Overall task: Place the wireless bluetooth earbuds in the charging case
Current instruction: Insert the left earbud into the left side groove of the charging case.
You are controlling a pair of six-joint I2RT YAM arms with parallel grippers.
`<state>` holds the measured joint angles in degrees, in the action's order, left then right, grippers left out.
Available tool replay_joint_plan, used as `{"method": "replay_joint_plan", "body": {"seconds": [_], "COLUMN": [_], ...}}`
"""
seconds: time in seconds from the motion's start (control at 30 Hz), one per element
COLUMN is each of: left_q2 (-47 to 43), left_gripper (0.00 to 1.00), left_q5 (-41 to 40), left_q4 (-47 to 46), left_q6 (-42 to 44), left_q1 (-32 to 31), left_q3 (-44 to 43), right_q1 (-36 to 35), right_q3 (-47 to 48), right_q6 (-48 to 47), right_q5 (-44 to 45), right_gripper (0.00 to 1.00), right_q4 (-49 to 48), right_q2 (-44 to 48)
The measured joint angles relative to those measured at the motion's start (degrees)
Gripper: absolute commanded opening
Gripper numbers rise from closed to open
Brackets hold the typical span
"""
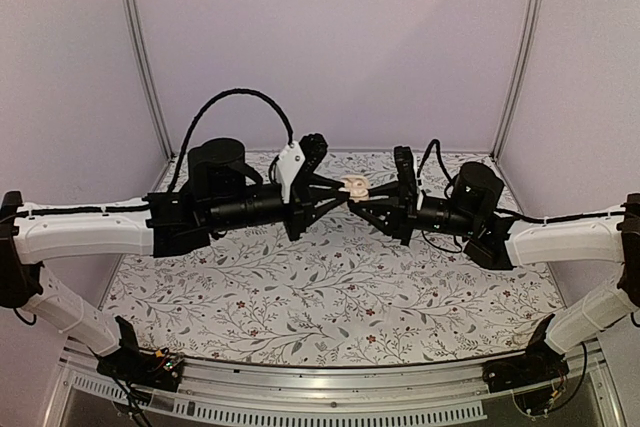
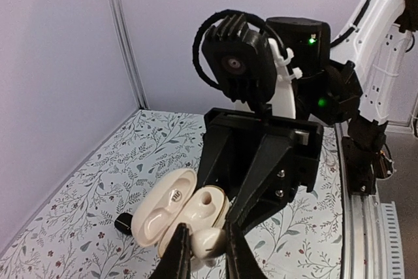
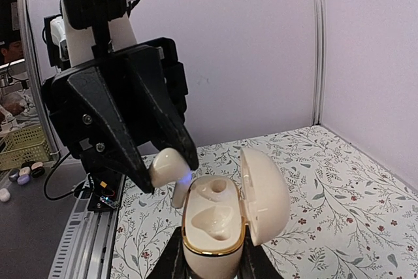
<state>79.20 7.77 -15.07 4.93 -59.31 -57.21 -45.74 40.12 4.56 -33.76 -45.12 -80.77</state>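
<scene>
The charging case (image 3: 212,243) is cream with a gold rim, not black. Its lid (image 3: 264,187) stands open. My right gripper (image 3: 209,262) is shut on the case's body and holds it above the table. My left gripper (image 2: 202,243) is shut on a cream earbud (image 2: 210,240), which also shows in the right wrist view (image 3: 166,164). The earbud hangs just beside and above the case's open wells, its stem pointing down. In the top view the two grippers meet at the case (image 1: 355,186) over the far middle of the table. Whether an earbud sits in the nearer well, I cannot tell.
A small black piece (image 2: 122,223) lies on the floral table (image 1: 330,297) below the case. Purple walls close the back and sides. The right arm's base and the metal rail (image 2: 366,227) are at the table's near edge.
</scene>
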Motion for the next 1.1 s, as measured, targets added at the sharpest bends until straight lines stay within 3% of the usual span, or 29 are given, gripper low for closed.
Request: {"method": "replay_joint_plan", "body": {"seconds": [1.1], "left_q2": [-0.11], "left_gripper": [0.09], "left_q5": [-4.37], "left_q4": [0.72], "left_q6": [1.07], "left_q1": [-0.59], "left_q3": [-0.83], "right_q1": [0.02], "right_q3": [0.0], "right_q6": [-1.49], "right_q5": [-0.79], "right_gripper": [0.0], "right_q4": [0.09], "right_q2": [-0.48]}}
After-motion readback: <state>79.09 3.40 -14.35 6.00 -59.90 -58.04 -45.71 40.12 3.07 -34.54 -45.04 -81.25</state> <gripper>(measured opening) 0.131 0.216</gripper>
